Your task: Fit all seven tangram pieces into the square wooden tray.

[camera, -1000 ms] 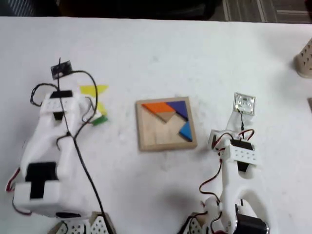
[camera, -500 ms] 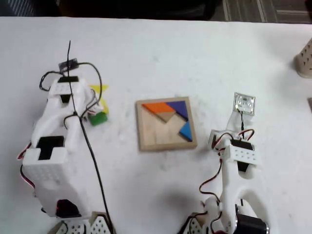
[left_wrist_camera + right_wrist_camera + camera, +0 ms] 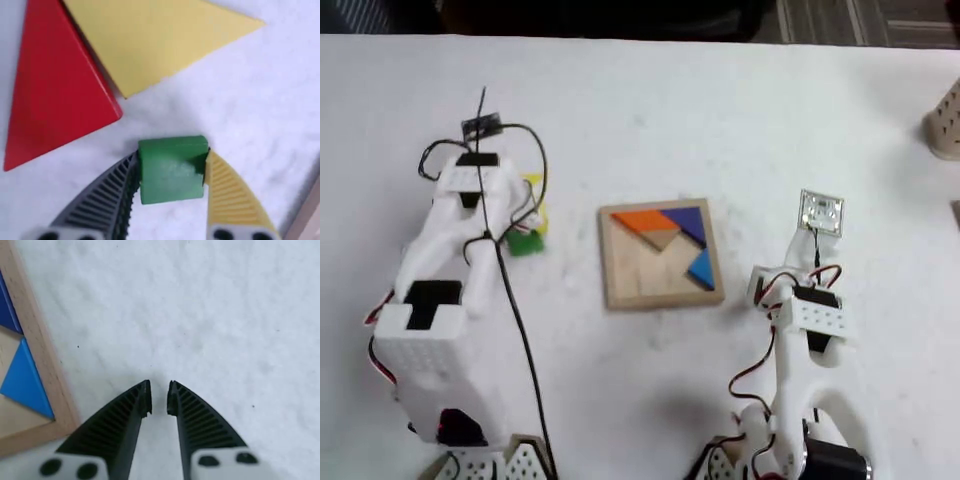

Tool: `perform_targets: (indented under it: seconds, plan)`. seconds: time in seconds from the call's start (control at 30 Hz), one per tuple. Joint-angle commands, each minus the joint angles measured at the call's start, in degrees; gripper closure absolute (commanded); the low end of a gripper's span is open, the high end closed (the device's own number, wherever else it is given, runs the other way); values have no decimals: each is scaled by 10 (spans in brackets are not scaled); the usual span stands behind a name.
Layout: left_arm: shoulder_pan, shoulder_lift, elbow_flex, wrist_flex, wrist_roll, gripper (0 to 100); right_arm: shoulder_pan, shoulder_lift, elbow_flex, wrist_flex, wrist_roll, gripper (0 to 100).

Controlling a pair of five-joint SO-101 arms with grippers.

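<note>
Left arm stretched over the table's left side, left gripper [image 3: 173,159] clamped on the green square piece [image 3: 172,173], which sits on the table near the red triangle [image 3: 57,87] and yellow triangle [image 3: 150,42], left of the tray.

Right arm folded at near right. Right gripper [image 3: 159,397] is low over bare table just beside the tray, fingers nearly together, holding nothing.

Wooden tray [image 3: 620,290] at centre holds an orange triangle [image 3: 642,219], dark blue piece [image 3: 689,223] and light blue triangle [image 3: 701,268].

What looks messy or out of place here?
Nothing is broken or spilled. The red triangle and yellow triangle lie on the table, outside the wooden tray, and the left gripper holds the green piece.
</note>
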Motion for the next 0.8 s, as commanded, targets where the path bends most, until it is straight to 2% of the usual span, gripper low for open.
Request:
perform_targets:
  seconds: [0.0, 0.2, 0.37, 0.47, 0.6, 0.77]
  plan:
    - [9, 0, -29, 18, -11, 976, -4, -16, -4, -9, 6, 939]
    - [10, 0, -119, 129, -13, 976, -4, -16, -4, -9, 6, 939]
    - [15, 2, -123, 135, -34, 964, -4, -16, -4, -9, 6, 939]
    - [18, 0, -127, 142, -72, 901, -4, -16, -4, -9, 6, 939]
    - [27, 0, -126, 145, -72, 815, -4, -16, -4, -10, 6, 939]
    - [7, 6, -123, 134, -76, 749, -4, -16, -4, -9, 6, 939]
